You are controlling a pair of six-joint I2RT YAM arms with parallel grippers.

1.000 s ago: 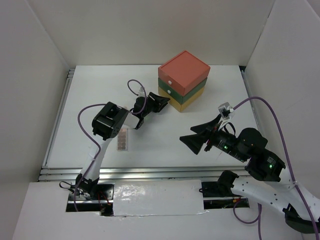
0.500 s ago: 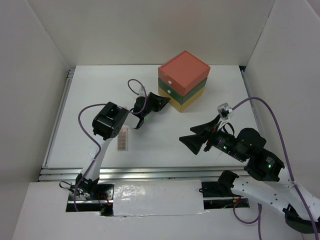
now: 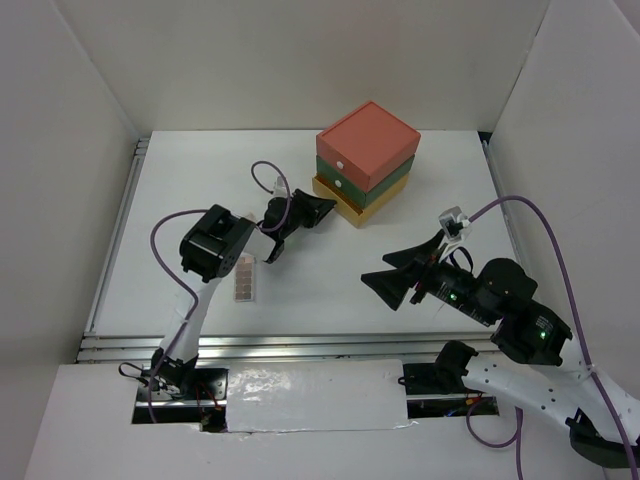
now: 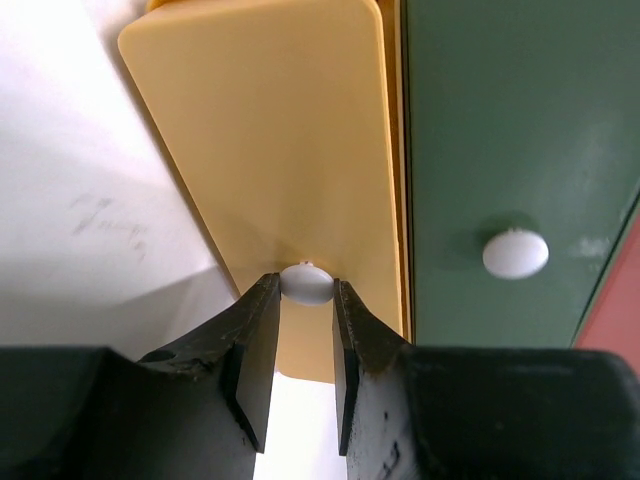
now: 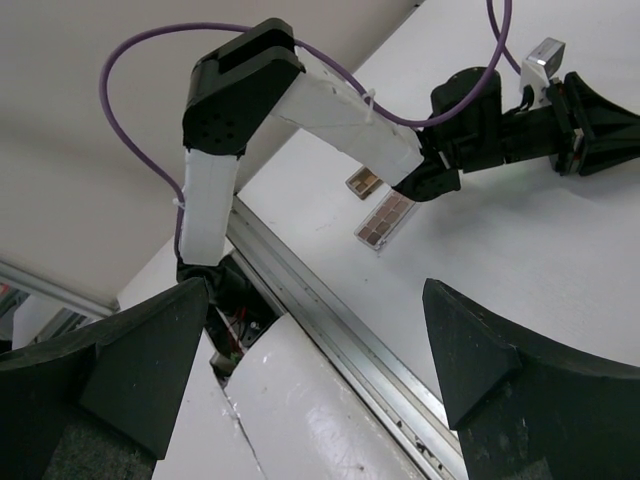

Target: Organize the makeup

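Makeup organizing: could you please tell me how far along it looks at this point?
Done: nothing stowed that I can see. In hand: the left gripper is shut on the white knob of the yellow bottom drawer, which sits only slightly out. Left: two brown palettes lie on the table by the left arm, and the right gripper hangs open and empty.

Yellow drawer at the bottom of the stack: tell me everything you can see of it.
The yellow drawer is the lowest of three, under the green drawer and the orange drawer, resting on the table. Its front is smooth, plastic-looking, with rounded corners and a small white knob. The left gripper has its jaws shut on that knob. The front sticks out slightly past the green one; inside is hidden.
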